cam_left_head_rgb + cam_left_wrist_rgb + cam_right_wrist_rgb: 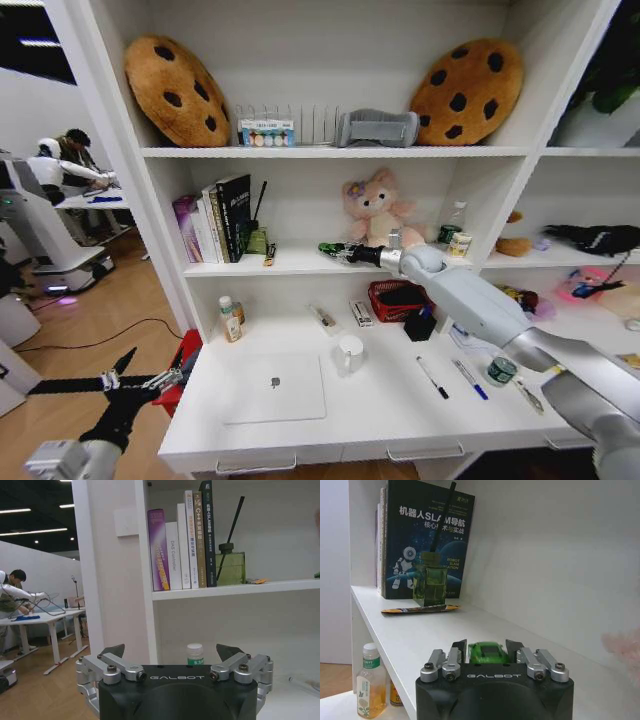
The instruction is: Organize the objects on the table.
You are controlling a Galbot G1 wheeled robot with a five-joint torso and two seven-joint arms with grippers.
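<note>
A tiny green toy car (pixel 487 653) sits low over the white middle shelf (pixel 295 263), and my right gripper (pixel 336 251) is opening around it, one finger on each side. The arm reaches up from the lower right across the table (pixel 380 412). On the table lie a closed silver laptop (pixel 272 388), a dark pen (pixel 432 378), a blue pen (pixel 470 380) and a green-lidded jar (pixel 501 371). My left gripper (pixel 140 382) hangs open and holding nothing, beyond the table's left end.
On the shelf ahead of the car stand a green diffuser bottle (pixel 429 582) and books (pixel 222 218), with a pink plush (pixel 376 210) beside my wrist. The table also carries a white mug (pixel 350 352), a drink bottle (pixel 230 320), a red basket (pixel 398 298) and a black box (pixel 420 326).
</note>
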